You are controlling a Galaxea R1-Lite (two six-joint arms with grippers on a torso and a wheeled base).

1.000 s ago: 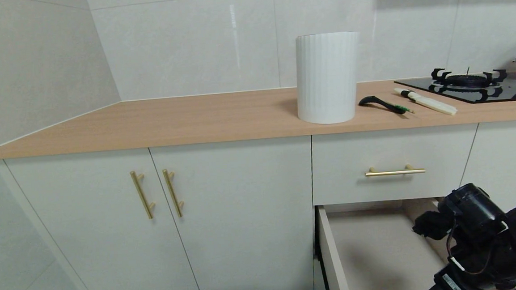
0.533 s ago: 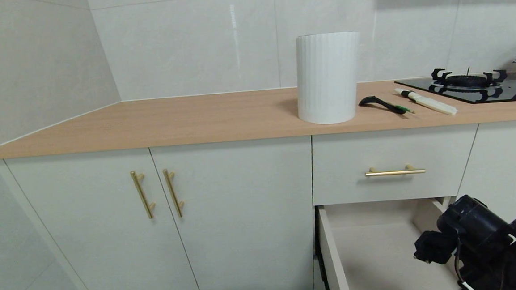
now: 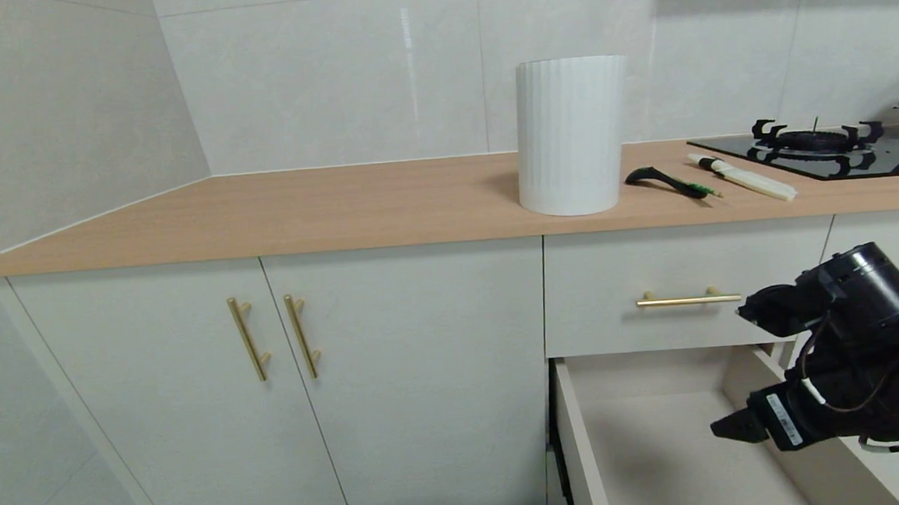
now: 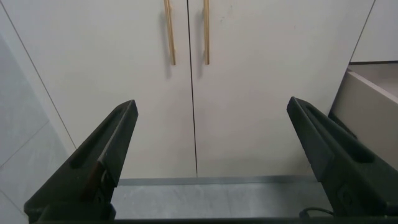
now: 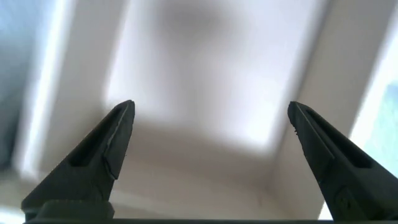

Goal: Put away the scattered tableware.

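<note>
The right end effector (image 5: 205, 155), spread wide and empty, hangs over the open drawer (image 3: 576, 440) at lower right. The drawer step looks done; next comes reaching up for the black utensil (image 3: 667, 180) and white utensil (image 3: 741, 176) on the bench (image 3: 299, 211), upper right, between white canister (image 3: 569, 136) and hob (image 3: 818, 148), tiled wall (image 3: 329, 72) behind.

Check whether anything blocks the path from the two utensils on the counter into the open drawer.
Nothing visible does. The black-handled utensil and white utensil lie free on the counter beside the white canister; the open drawer juts out below them. The right gripper, open, hangs by the drawer's right side.
</note>
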